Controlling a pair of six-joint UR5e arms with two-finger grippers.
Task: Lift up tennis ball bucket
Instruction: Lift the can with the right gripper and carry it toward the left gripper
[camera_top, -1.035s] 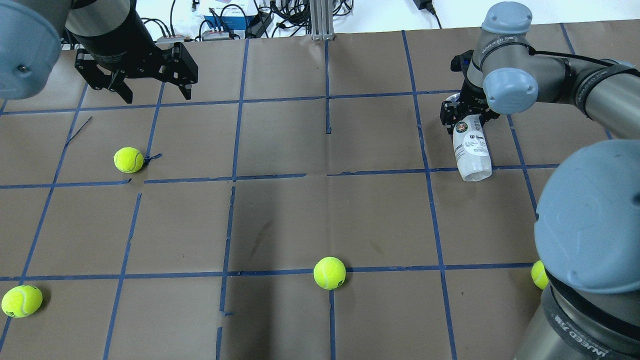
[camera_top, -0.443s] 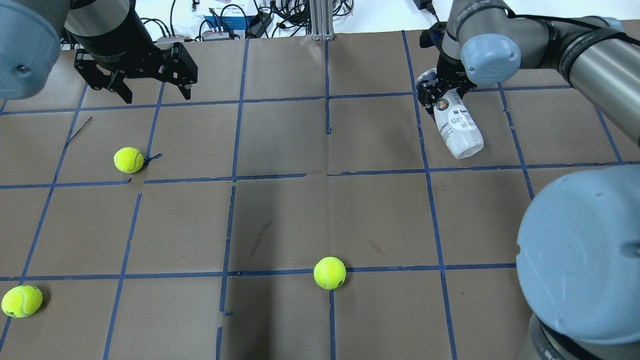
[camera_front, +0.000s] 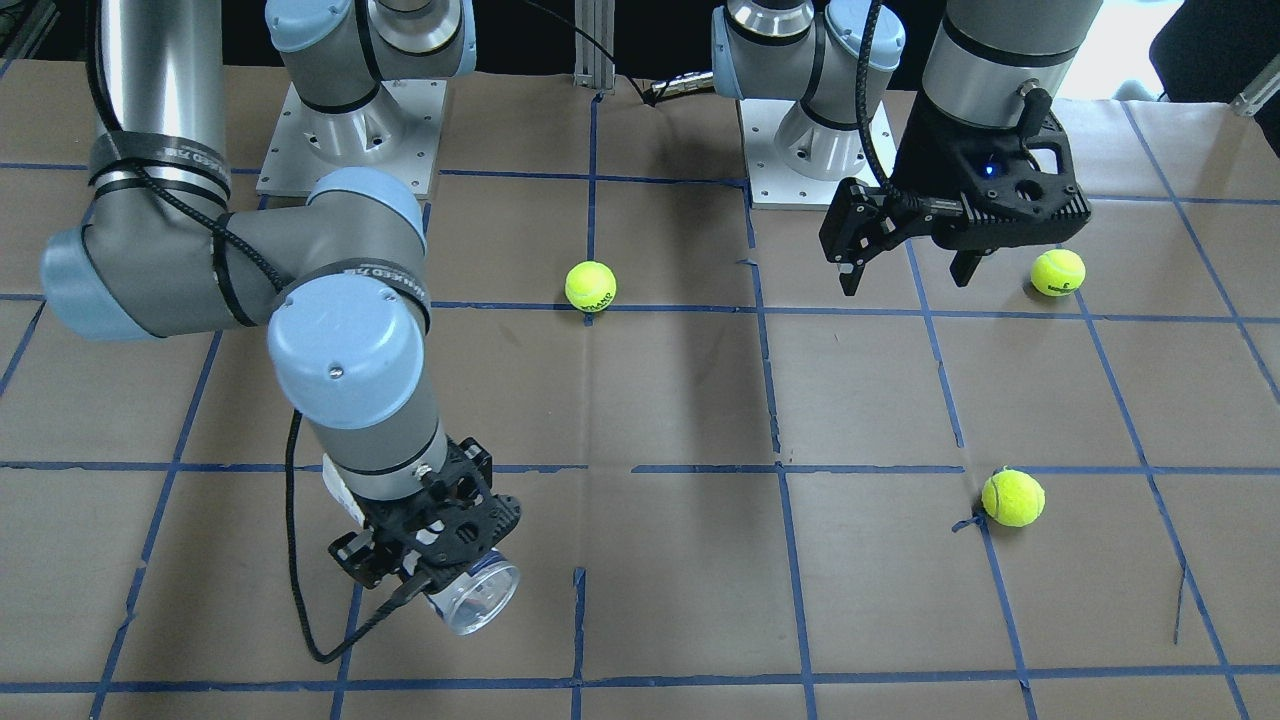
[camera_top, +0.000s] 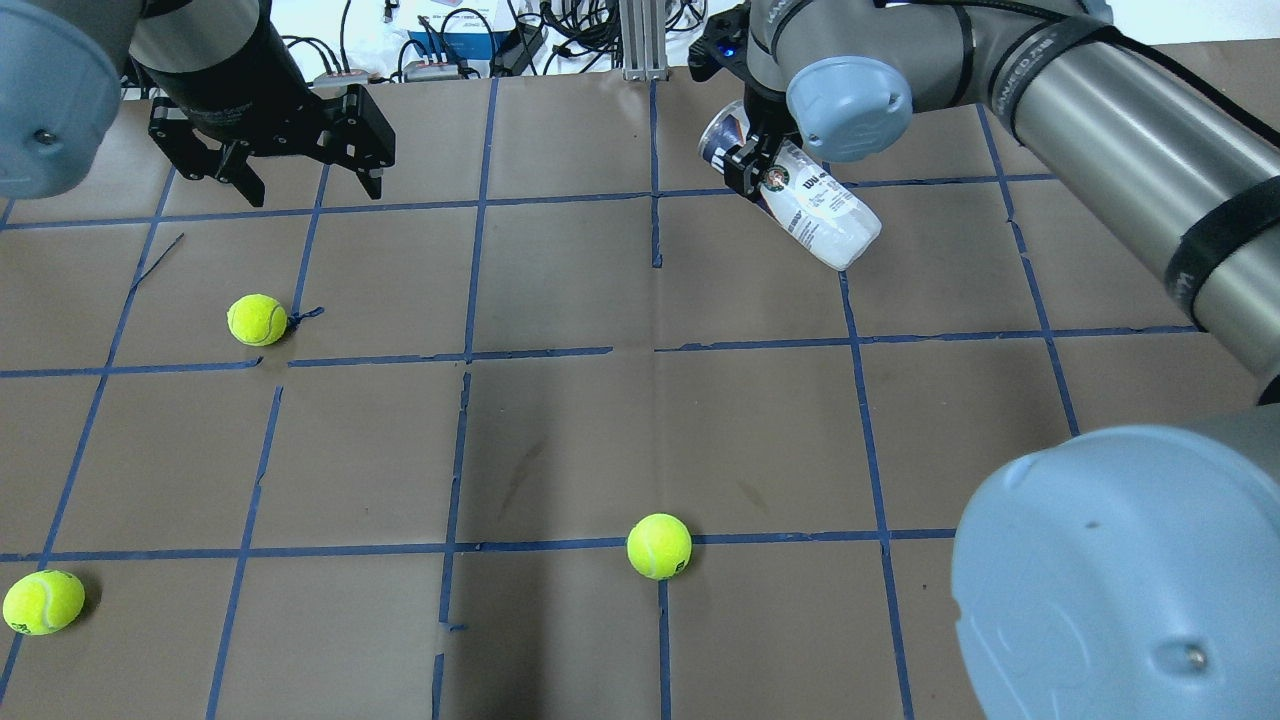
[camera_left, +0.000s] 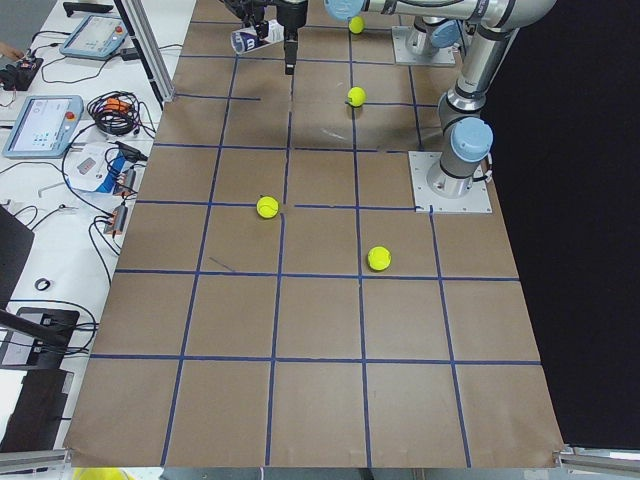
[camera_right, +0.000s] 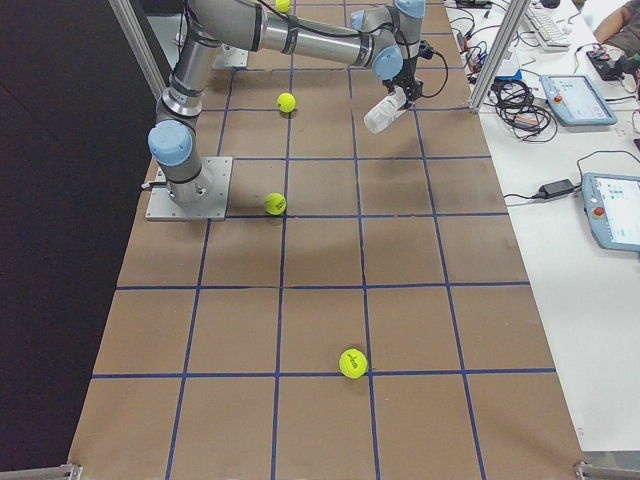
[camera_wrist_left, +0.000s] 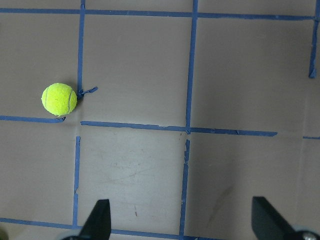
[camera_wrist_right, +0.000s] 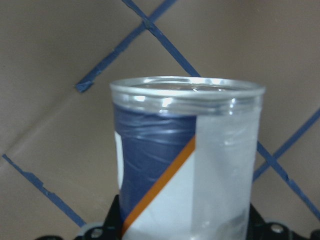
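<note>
The tennis ball bucket is a clear tube with a white and navy Wilson label and a metal rim. My right gripper is shut on it near the open end and holds it tilted, off the table, at the far middle-right. The tube's open rim faces the front-facing view, under the gripper. The right wrist view shows the rim and label close up. It also shows in the exterior right view. My left gripper is open and empty, above the far left of the table, and shows in the front-facing view too.
Five tennis balls lie on the brown paper with its blue tape grid: one at the left, one at the near middle, one at the near left corner, two at the right. Cables and boxes lie beyond the far edge.
My right arm has carried the bucket up and away from the robot, toward the table's far middle, and the tube now tilts more. The left arm has not moved.
</note>
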